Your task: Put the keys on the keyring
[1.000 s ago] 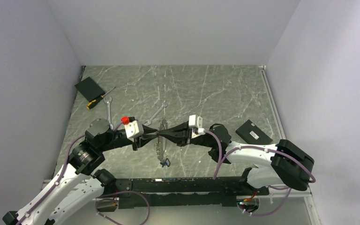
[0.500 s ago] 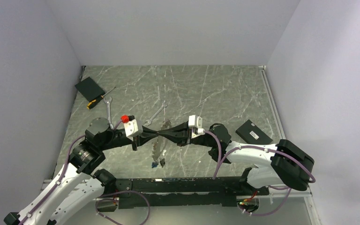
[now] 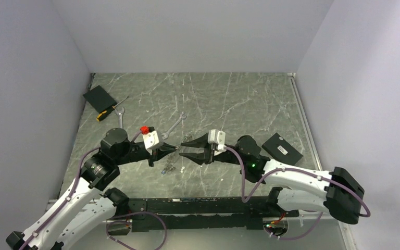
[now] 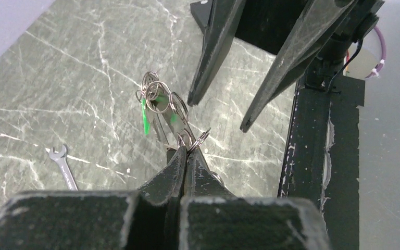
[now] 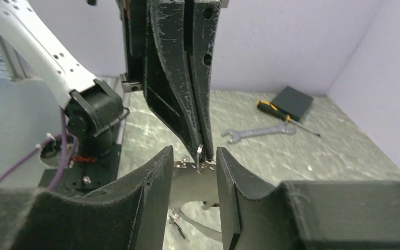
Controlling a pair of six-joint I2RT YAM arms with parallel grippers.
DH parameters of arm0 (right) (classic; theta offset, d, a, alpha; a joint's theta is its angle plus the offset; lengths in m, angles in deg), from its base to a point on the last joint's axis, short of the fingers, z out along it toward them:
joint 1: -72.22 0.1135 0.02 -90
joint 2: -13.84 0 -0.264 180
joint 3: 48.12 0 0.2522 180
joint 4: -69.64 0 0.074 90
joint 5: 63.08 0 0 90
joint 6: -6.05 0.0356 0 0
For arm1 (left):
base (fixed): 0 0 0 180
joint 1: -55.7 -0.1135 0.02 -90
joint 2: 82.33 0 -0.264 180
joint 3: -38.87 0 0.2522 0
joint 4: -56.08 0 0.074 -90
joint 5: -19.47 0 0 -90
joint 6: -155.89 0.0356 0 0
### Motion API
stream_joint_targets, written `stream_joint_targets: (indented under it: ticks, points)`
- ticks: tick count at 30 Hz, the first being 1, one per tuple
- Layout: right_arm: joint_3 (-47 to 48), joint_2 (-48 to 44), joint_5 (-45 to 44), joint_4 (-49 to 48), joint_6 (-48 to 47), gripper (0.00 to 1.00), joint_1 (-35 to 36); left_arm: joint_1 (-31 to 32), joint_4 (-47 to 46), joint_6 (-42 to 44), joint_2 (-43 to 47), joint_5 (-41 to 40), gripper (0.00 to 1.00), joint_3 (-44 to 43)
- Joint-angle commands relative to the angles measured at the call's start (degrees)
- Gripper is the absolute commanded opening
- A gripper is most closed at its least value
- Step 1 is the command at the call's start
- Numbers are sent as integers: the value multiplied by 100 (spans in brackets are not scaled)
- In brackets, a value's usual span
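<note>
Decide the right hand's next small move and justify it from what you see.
Probably draw the right hand back a little. Its jaws stand open, gripping nothing, while the left hand, shut, alone holds the keyring with a green key hanging on it. Backing off should clear the dangling rings.

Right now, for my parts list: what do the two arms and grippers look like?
The left arm and right arm have white shells, black joints and looping purple cables. The left gripper and right gripper have long, tapering, scuffed black fingers behind white wrist blocks; the left carries a small red knob.
</note>
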Motion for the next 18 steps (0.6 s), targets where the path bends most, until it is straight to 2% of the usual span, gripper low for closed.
stream_joint_targets:
  ticks: [1,4,7,12,18]
  points:
    - [699,-460,-599,2398,-770,39,14,-22,-74,182,-164,-93,0,-187]
    - [1219,-481,-735,3509,-1063,41,14,-22,-44,191,-273,-128,0,-221]
    - [1637,-328,-746,4150,-1092,44,14,-22,-53,192,-330,-145,0,-207]
    - [2100,68,-501,4659,-1051,43,14,-23,-13,173,-363,-194,0,-207]
    - [2435,540,-148,5119,-1184,36,65,-22,0,165,-386,-191,0,-194]
